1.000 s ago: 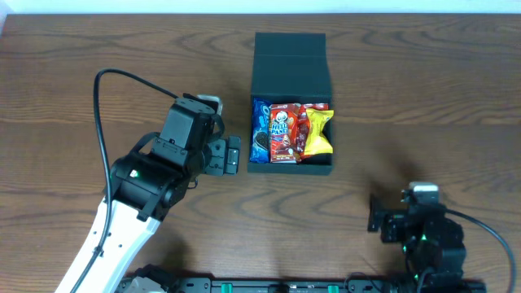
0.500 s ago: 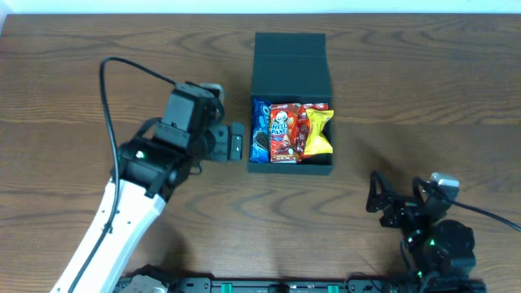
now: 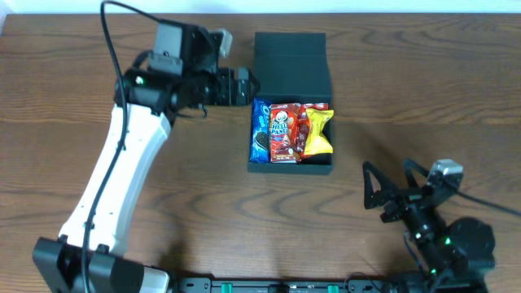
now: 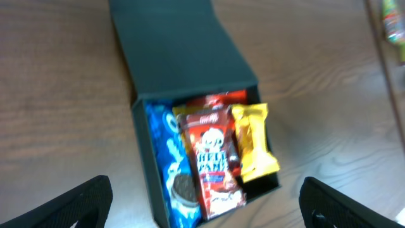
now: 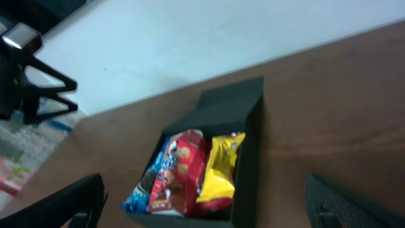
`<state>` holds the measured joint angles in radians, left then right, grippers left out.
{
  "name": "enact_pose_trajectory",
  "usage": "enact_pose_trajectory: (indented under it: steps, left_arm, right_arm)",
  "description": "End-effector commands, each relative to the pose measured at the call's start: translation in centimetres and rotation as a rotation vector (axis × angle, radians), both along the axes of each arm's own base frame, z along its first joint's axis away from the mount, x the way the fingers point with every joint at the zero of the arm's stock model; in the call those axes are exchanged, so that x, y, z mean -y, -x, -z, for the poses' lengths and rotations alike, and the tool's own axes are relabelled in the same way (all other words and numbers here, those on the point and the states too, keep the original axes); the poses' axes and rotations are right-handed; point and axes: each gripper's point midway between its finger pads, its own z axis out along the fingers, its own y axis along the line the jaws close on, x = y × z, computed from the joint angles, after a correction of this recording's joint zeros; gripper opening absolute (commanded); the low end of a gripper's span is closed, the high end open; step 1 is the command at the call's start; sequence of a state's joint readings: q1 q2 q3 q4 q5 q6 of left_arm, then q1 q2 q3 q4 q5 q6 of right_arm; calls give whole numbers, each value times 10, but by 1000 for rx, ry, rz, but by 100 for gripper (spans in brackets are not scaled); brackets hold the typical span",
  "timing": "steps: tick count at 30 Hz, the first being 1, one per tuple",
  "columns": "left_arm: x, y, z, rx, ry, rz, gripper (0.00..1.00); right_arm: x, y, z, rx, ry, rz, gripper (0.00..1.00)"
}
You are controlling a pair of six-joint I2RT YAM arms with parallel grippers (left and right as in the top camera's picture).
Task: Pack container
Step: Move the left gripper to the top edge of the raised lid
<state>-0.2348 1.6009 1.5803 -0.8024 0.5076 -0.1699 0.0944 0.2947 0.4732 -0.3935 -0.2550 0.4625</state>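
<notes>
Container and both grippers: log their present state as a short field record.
container: square dark box on the wooden table
lid: open, folded back toward the far side
contents: blue cookie packet, red snack packet, yellow packet, side by side
left gripper: open, empty, beside the lid's left edge
right gripper: open, empty, over the near side of the table, right of the container

Brown wood-grain table (image 3: 456, 98); only container (image 3: 291, 168) on it, mid-far area, lid (image 3: 291, 61) open twd far edge.
</notes>
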Motion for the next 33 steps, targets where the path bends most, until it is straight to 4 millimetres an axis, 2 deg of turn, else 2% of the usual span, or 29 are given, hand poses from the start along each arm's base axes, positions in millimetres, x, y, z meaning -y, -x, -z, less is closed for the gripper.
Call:
enact_pose_trajectory:
  steps: [1, 6, 9, 12, 15, 20, 25, 29, 33]
  left_arm:
    - [-6, -13, -18, 37, 67, 30, 95]
    - [-33, -35, -10, 14, 93, -29, 95]
    - [-42, -49, 1, 3, 121, -41, 95]
    - [-45, -63, 18, -23, 121, -52, 95]
    - [-40, -79, 30, -56, 147, -40, 95]
    - [-32, -120, 40, -91, 210, -57, 95]
    - [-30, -155, 52, -111, 245, -102, 95]
    - [-25, -171, 73, -164, 297, -123, 95]
    - [-20, -178, 101, -246, 332, -157, 95]
  right_arm:
    - [2, -7, -16, -31, 48, -1, 99]
    - [11, -24, -19, -151, 106, 45, 99]
    - [19, -32, -12, -247, 137, 95, 99]
    - [29, -36, 1, -367, 178, 142, 99]
    - [33, -39, 14, -484, 214, 156, 99]
    - [19, -47, 25, -592, 248, 104, 99]
    - [-1, -50, 32, -613, 254, 28, 99]
    - [-9, -45, 36, -639, 240, -11, 99]
    - [-8, -42, 41, -661, 250, -13, 99]
